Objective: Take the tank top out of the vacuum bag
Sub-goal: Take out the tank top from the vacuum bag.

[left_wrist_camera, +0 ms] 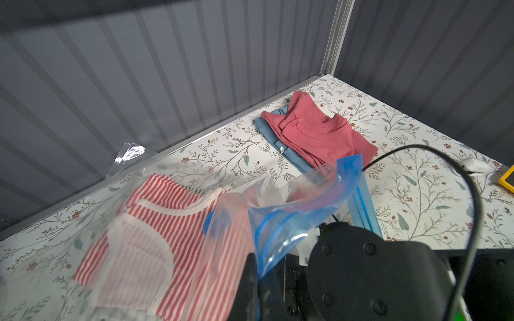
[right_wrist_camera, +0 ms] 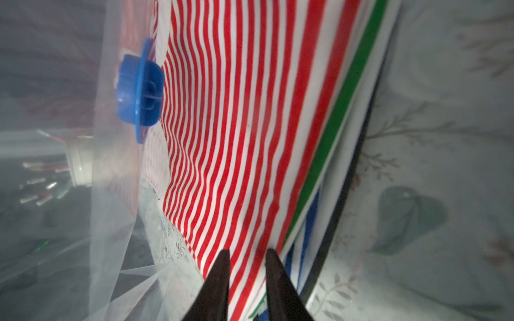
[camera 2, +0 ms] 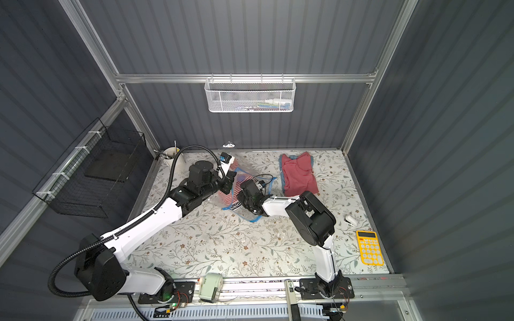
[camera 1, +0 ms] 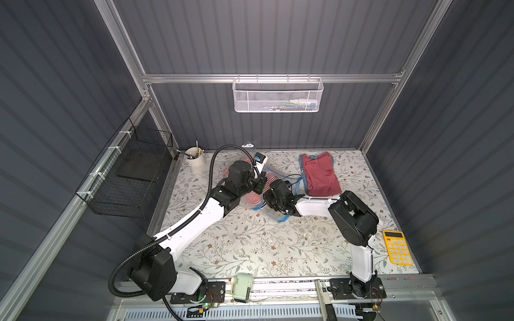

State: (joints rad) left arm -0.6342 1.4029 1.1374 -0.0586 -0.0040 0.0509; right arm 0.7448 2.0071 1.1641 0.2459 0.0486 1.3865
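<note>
Reaching into the mouth of the bag, and I read this as the extraction step! The big floral counter (camera 1: 250, 250) fills the lower half of both top views. The vacuum bag (camera 1: 274, 173) lies just above centre frame, its mouth turned toward the right of the picture. The tank top (left_wrist_camera: 155, 236) lies flat inside it, not yet out.

The left pincer (camera 1: 259, 189) is clenched on the bag's mouth edge with one lip raised, and that's the anchor. It wants holding firm and high so the opening makes a tunnel. The right pincer (right_wrist_camera: 247, 257) is inside the bag at the hem of the tank top, tips narrowly parted with stripes showing in the gap. Whether it's actually biting cloth, I can't tell. My call: pinch fabric only, no film with it, then draw straight back out through the mouth, low and slow, against the anchoring side.

Materials, big to small:
- The counter is a smooth printed sheet of leaves and small flowers.
- The bag is thin clear film, crinkled and glossy, and likely to cling and drag.
- The tank top is soft knit in red and white stripes, with pale binding at the neck and armholes.
- The zip strip (left_wrist_camera: 345, 180) is a stiffer bright blue band, curled over.
- The valve cap (right_wrist_camera: 139, 89) is a round, hard blue plastic disc
</note>
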